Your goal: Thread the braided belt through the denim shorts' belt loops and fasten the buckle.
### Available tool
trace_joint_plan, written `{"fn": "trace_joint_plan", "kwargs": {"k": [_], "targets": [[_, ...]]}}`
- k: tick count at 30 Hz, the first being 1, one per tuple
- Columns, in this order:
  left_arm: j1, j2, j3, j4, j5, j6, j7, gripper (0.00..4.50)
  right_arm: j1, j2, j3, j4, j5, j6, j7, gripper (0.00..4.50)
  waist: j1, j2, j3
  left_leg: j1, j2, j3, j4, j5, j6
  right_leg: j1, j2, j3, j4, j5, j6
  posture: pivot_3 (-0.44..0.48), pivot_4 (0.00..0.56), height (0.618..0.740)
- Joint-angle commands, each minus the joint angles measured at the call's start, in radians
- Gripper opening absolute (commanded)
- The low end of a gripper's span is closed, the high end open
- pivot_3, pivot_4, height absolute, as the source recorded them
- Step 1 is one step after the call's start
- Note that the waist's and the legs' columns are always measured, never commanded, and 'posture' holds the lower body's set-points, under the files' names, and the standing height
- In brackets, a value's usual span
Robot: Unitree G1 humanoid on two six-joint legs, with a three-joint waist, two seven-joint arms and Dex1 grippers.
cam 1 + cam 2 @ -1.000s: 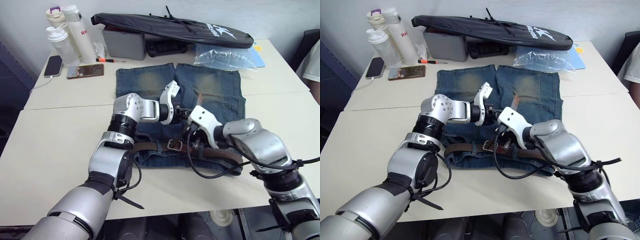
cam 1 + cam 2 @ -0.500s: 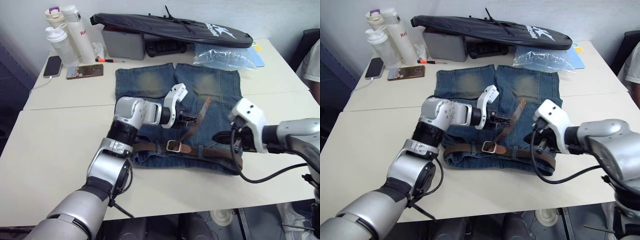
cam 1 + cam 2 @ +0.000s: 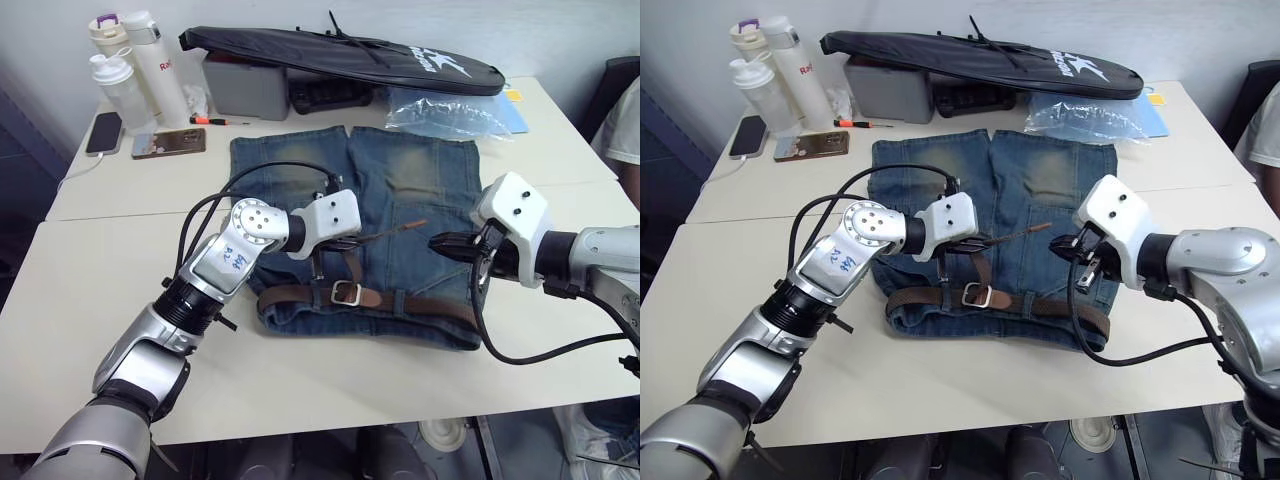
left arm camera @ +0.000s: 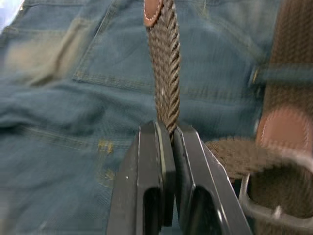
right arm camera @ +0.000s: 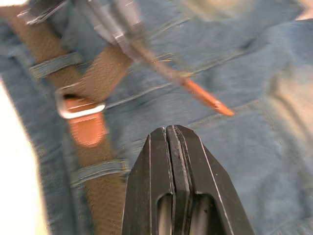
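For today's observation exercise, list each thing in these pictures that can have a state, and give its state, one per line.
braided belt: lying along the waistband, free end lifted.
buckle: belt passed through it.
denim shorts: spread flat on the table.
left hand: shut on the braided belt's free end.
right hand: shut, holding nothing, above the shorts.
black bag: lying closed at the table's far edge.

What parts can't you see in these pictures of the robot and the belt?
- Whether the prong sits in the braided belt: the buckle is too small in the eye views and blurred in the left wrist view.
- Belt loops under the left end effector: hidden by it in the eye views.
- Back of the denim shorts: face down on the table.
- Bottle labels: too small.
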Motion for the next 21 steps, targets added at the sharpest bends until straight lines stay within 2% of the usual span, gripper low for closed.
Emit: {"fn": "trace_joint_plan", "kwargs": {"k": [1,5,6,8,12,13,14,17,21], "targets": [[0.003,0.005,0.03,0.024,0.064,-0.087,0.027,0.0,0.026,-0.002,0.04,-0.092,0.052,0.014,-0.002,0.08,0.003,0.0,0.0,0.0,0.0,0.0,0.0,0.0,0.001,0.0,0.0,0.0,0.0,0.0,0.0,0.0,0.15,0.74],[0.005,0.012,0.025,0.057,0.127,-0.18,0.04,0.0,0.082,0.057,0.159,-0.135,0.018,-0.013,-0.078,0.08,0.006,0.0,0.0,0.0,0.0,-0.002,0.001,-0.001,0.002,0.0,0.0,0.0,0.001,0.0,0.0,0.0,0.15,0.74],[0.006,0.018,0.023,0.066,0.143,-0.206,0.038,0.0,0.094,0.065,0.184,-0.138,-0.002,-0.029,-0.097,0.35,0.007,0.0,0.0,0.0,0.0,-0.002,0.001,-0.001,0.002,0.0,0.0,0.0,0.002,0.0,0.0,0.0,0.15,0.74],[0.009,0.026,0.023,0.081,0.167,-0.246,0.032,0.0,0.112,0.075,0.229,-0.138,-0.041,-0.072,-0.126,0.98,0.01,0.0,0.0,0.0,0.0,-0.002,0.002,-0.001,0.003,0.0,0.0,0.0,0.003,0.0,0.0,0.0,0.15,0.74],[0.015,0.03,0.026,0.1,0.189,-0.297,0.011,0.0,0.137,0.065,0.343,-0.11,-0.193,-0.218,-0.182,2.83,0.011,0.0,0.0,0.0,0.0,-0.003,0.002,-0.001,0.003,0.0,0.0,0.001,0.003,0.0,0.0,0.0,0.15,0.74],[0.016,0.029,0.027,0.103,0.193,-0.305,0.007,0.0,0.143,0.068,0.359,-0.1,-0.214,-0.237,-0.187,3.42,0.011,0.0,0.0,0.0,0.0,-0.003,0.002,-0.001,0.003,-0.001,0.0,0.001,0.004,0.0,0.0,0.0,0.15,0.74],[0.018,0.027,0.029,0.105,0.195,-0.311,0.004,0.0,0.15,0.071,0.383,-0.089,-0.24,-0.259,-0.193,3.78,0.011,0.0,0.0,0.0,0.0,-0.004,0.002,-0.001,0.003,-0.001,0.0,0.001,0.004,0.0,0.0,0.0,0.15,0.74],[0.017,0.022,0.03,0.117,0.205,-0.33,-0.008,0.0,0.172,0.078,0.446,-0.057,-0.316,-0.323,-0.209,3.78,0.013,0.0,0.0,0.0,0.0,-0.004,0.003,-0.001,0.003,-0.001,0.0,0.001,0.005,0.0,0.0,0.0,0.15,0.74],[0.014,0.016,0.04,0.131,0.21,-0.337,-0.018,0.0,0.184,0.103,0.469,-0.019,-0.388,-0.372,-0.238,3.78,0.012,0.0,0.0,0.001,0.0,-0.004,0.004,-0.001,0.003,-0.001,0.0,0.001,0.007,0.0,0.0,0.0,0.15,0.74]]}}
